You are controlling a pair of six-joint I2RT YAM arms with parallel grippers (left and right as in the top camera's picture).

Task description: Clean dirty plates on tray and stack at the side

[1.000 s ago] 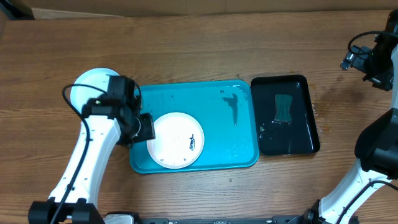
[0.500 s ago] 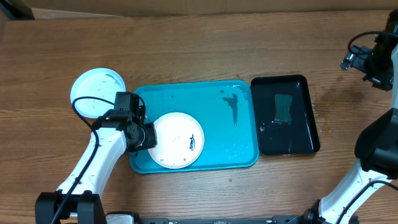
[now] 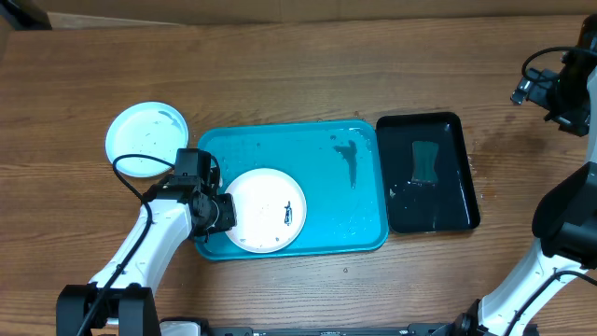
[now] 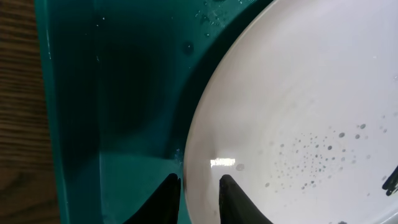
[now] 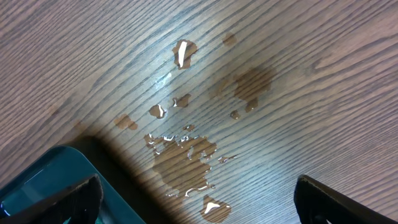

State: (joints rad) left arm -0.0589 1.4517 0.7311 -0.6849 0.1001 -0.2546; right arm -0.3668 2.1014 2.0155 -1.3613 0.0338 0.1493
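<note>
Two plates, pale plate point(image 3: 145, 140) aside; left hand point(image 4: 199, 186) narrowly straddles white plate's point(image 3: 266, 210) rim, grip unclear; right hand point(image 5: 199, 196) open.

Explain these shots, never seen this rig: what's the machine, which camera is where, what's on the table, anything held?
A two-armed robot works at a wooden table; each arm ends in a two-finger gripper. One picture looks down from above; the other two come from cameras on the wrists. On the table: a blue tray holding a smudged white plate, a pale plate left of it, and a black tray with a dark pad inside. The left gripper has a finger either side of the white plate's rim; whether it grips is unclear. The right gripper hangs open over wet wood, holding nothing.
</note>
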